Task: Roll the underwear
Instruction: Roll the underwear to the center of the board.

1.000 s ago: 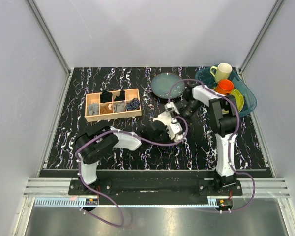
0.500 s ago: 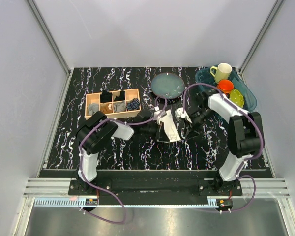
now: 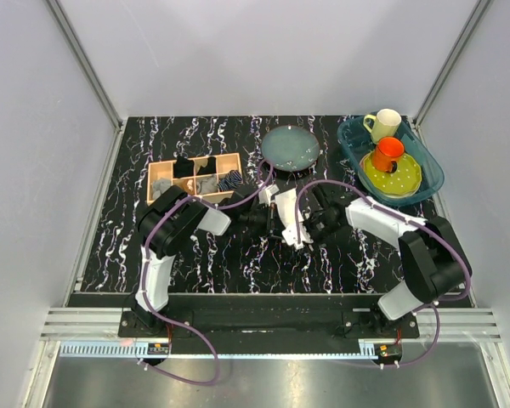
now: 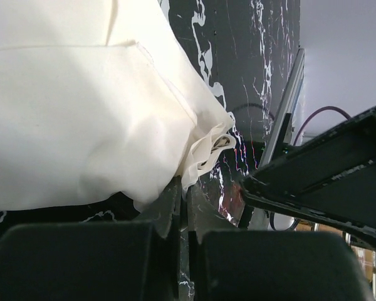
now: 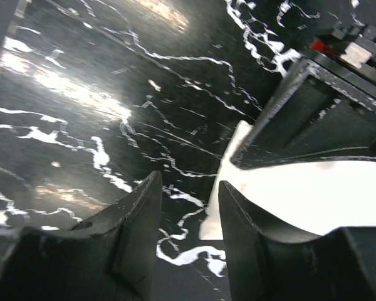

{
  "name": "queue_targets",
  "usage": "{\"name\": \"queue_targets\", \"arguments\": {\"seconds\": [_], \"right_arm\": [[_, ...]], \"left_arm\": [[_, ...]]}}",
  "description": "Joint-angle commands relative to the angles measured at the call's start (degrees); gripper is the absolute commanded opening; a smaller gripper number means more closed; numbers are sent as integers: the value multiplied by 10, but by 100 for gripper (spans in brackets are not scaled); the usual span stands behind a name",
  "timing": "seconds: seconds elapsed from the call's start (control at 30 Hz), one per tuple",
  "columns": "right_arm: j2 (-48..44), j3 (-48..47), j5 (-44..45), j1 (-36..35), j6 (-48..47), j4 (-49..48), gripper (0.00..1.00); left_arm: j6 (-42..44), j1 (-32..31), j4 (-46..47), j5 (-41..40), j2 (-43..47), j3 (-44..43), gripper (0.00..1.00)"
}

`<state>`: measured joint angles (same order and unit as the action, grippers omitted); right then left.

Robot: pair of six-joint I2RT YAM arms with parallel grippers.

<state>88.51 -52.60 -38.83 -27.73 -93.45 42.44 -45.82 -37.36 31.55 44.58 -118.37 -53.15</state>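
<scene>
From above, the underwear is a small white bundle near the middle of the worktop. Both arms half cover it, so its folds cannot be read. The left end effector meets its left side, and the left wrist view shows the fingers pressed almost together with a cloth edge pinched between them. The right end effector sits just beside the cloth's right side, fingers narrowly apart over the cloth's edge, with the cloth cut off at that view's right edge.
</scene>
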Motion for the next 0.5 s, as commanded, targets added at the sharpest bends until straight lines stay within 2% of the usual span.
{"name": "queue_targets", "arguments": {"seconds": [0.0, 0.23, 0.37, 0.4, 0.47], "right_arm": [[23, 11, 54, -8, 20, -120, 50], [62, 27, 95, -11, 33, -176, 49], [87, 28, 116, -16, 45, -182, 40], [90, 22, 118, -16, 58, -181, 33], [99, 17, 125, -15, 70, -172, 27]], "left_arm": [[-19, 5, -4, -2, -14, -13, 0], [-43, 5, 23, -2, -16, -11, 0], [-66, 7, 55, -6, -3, 1, 4], [-76, 7, 68, -8, 11, 5, 7], [-81, 8, 80, -15, 31, 22, 23]]}}
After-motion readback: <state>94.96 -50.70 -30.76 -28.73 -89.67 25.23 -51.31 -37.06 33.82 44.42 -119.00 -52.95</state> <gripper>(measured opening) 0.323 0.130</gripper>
